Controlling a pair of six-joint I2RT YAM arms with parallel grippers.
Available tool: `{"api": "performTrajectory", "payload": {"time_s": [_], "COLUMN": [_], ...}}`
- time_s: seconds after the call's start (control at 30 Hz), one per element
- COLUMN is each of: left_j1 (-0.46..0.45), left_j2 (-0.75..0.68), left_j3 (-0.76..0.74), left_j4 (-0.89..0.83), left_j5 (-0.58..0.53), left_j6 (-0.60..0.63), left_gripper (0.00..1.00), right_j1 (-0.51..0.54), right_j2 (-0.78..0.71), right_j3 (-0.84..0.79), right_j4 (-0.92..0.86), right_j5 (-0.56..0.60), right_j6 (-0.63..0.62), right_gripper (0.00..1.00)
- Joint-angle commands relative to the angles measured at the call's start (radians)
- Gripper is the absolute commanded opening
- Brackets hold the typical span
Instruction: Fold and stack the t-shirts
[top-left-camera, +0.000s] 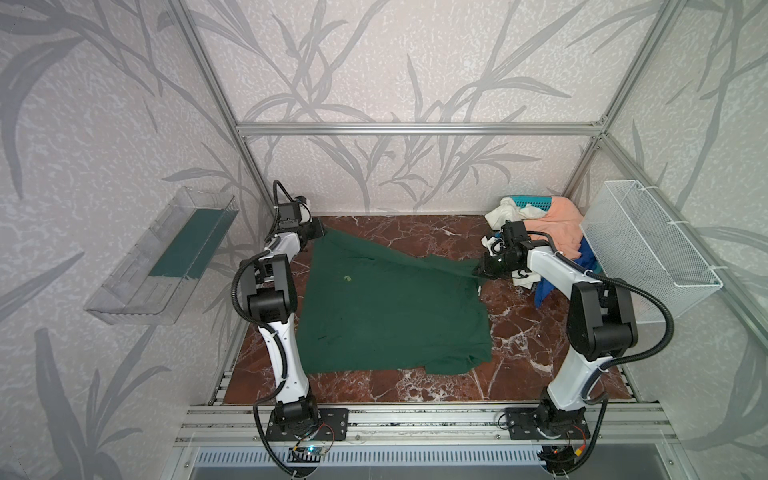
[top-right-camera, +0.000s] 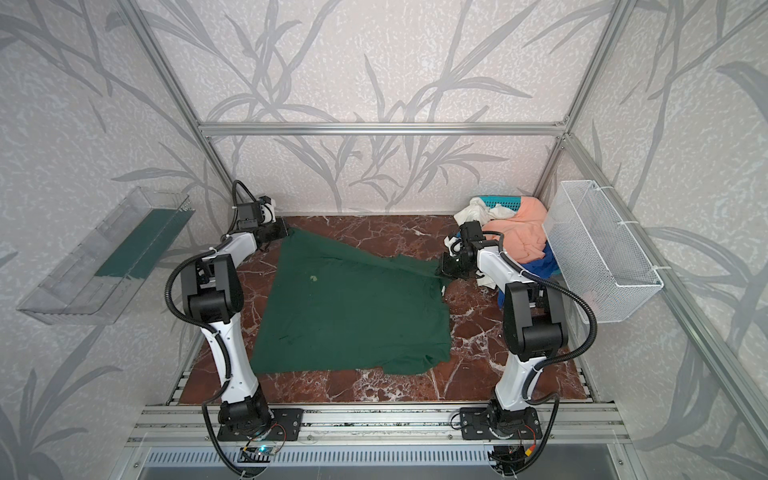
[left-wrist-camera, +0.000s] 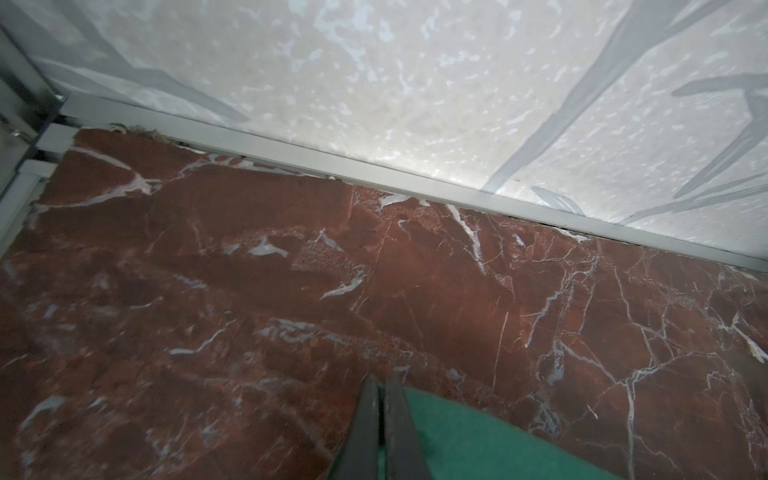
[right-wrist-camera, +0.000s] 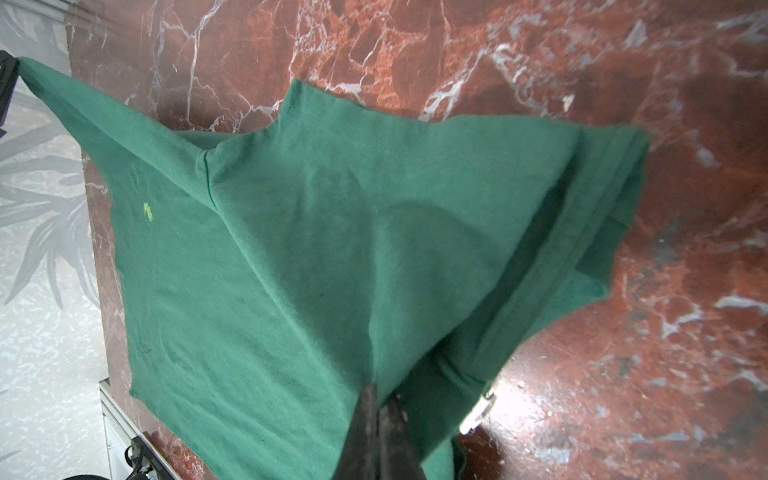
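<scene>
Left gripper (left-wrist-camera: 380, 384) pinches a corner of the big dark green cloth t-shirt (top-left-camera: 386, 307); right gripper (right-wrist-camera: 380, 395) pinches another; cloth stretches between them.

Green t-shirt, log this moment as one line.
left gripper: shut on green t-shirt | right gripper: shut on green t-shirt | layout: spread over table

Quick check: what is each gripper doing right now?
Left gripper: closed, holding a corner of the green t-shirt.
Right gripper: closed, holding the same green t-shirt.
</scene>
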Motion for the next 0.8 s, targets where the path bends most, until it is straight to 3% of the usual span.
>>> {"api": "performTrajectory", "payload": {"time_s": [0.0,0.27,0.77], "left_j1": [0.007,0.02,0.082], "left_j2": [0.009,-0.128,-0.239], "left_j3": [0.04,-0.27,-0.574], "left_j4": [0.018,0.321,0.744], "left_j5": [0.081,0.109,0.158], "left_j6": [0.031,0.032,-0.1], "left_gripper": [0.0,0.0,0.0], "right_j1": [-0.003,-0.003,-0.003], "right_j2": [-0.022,-0.067,-0.181], "right_j3": [0.006,-0.029,-0.139], "right_j4": [0.002,0.006,-0.005], "right_j5": [-0.009,-0.013,-0.001], "right_j6": [0.013,0.02,0.019], "right_gripper": [0.0,0.0,0.0]}}
